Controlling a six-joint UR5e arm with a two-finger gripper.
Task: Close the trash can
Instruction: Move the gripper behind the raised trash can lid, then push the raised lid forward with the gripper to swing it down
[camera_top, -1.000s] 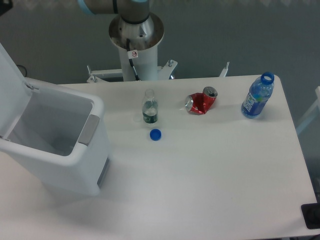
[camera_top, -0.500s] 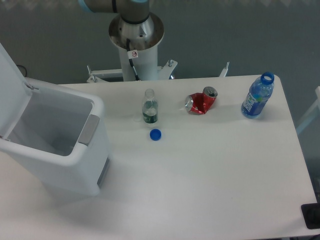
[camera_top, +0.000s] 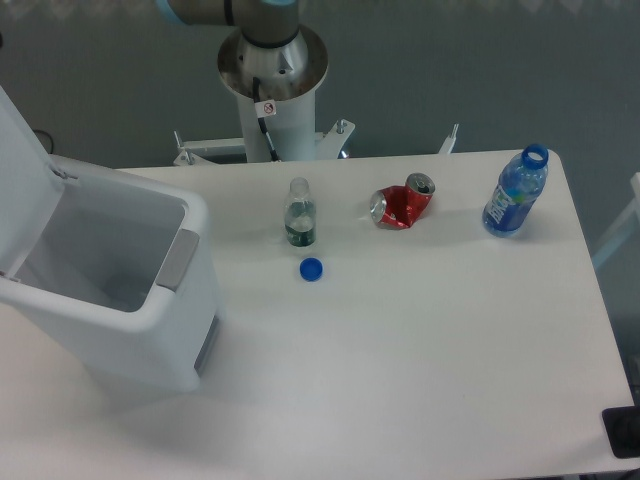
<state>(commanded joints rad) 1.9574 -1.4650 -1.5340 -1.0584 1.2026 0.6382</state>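
Observation:
The trash can (camera_top: 150, 320) is a large white bin at the left of the table. Its flat white lid (camera_top: 18, 175) stands open, raised at the far left edge of the view. Its grey latch (camera_top: 177, 260) sits on the right rim. The inside looks empty. The gripper is out of view; only the arm's base column (camera_top: 272, 80) and a bit of a blue-grey joint at the top edge show.
A small clear bottle (camera_top: 300, 213) without cap stands mid-table, with a blue cap (camera_top: 311, 268) in front of it. A crushed red can (camera_top: 402, 204) lies to its right. A blue water bottle (camera_top: 515, 192) stands at the far right.
A dark shape at the top left corner has shrunk almost out of view. Nothing on the table has moved.

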